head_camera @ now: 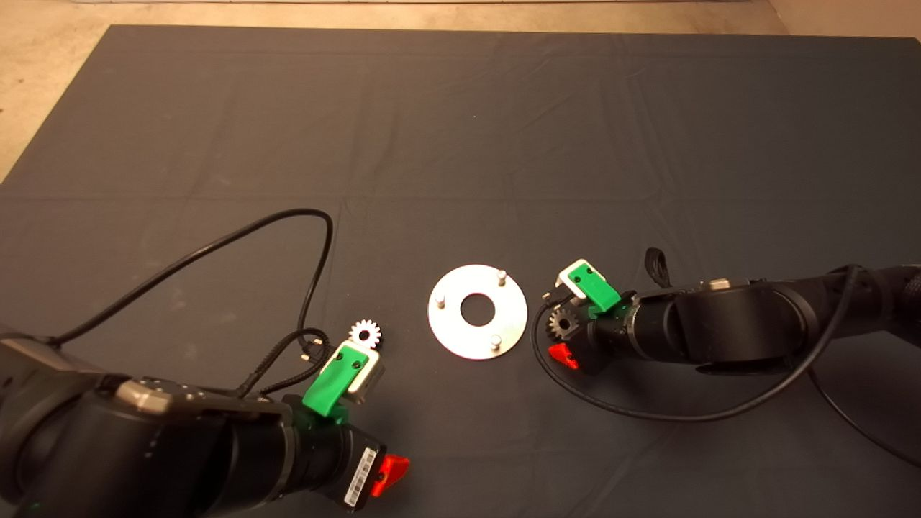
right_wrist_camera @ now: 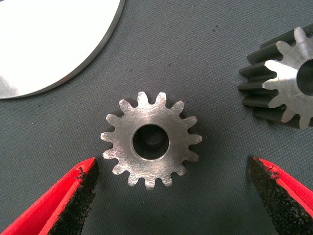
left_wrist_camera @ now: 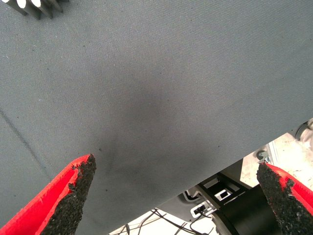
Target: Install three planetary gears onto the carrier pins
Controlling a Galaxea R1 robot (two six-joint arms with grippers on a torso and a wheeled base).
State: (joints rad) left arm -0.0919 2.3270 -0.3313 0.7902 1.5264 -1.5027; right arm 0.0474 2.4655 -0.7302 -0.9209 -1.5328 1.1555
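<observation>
A shiny round disc (head_camera: 478, 311) lies flat on the dark mat (head_camera: 460, 144), near the middle. It has a big hole in its center. Three short pins (head_camera: 501, 275) stand straight up on it, pointing at the ceiling. One is at the far side, one at the left and one at the near side. All three pins are bare, with no gear on any of them.

A bright silver gear (head_camera: 365, 333) lies flat on the mat to the left of the disc, well apart from it. Its hole points straight up. The left gripper (left_wrist_camera: 176, 193) is just beside this gear, on the near side. Its red fingers (left_wrist_camera: 66, 196) are spread wide and hold nothing. Mat, the table's edge and things beyond it show between them in the left wrist view, and the silver gear peeks in at one corner.

Another silver gear (right_wrist_camera: 150, 140) lies flat on the mat just to the right of the disc. Its hole points up too, and its teeth stick out all around. The right gripper (right_wrist_camera: 171, 193) hangs right over this gear. Its red fingers (right_wrist_camera: 73, 198) are spread wide, one on each side, and do not touch the gear. A third silver gear (right_wrist_camera: 286, 83) lies near this one, not touching it. The edge of the disc shows close by in the right wrist view.

A black cable (head_camera: 237, 237) loops over the mat from the left arm.
</observation>
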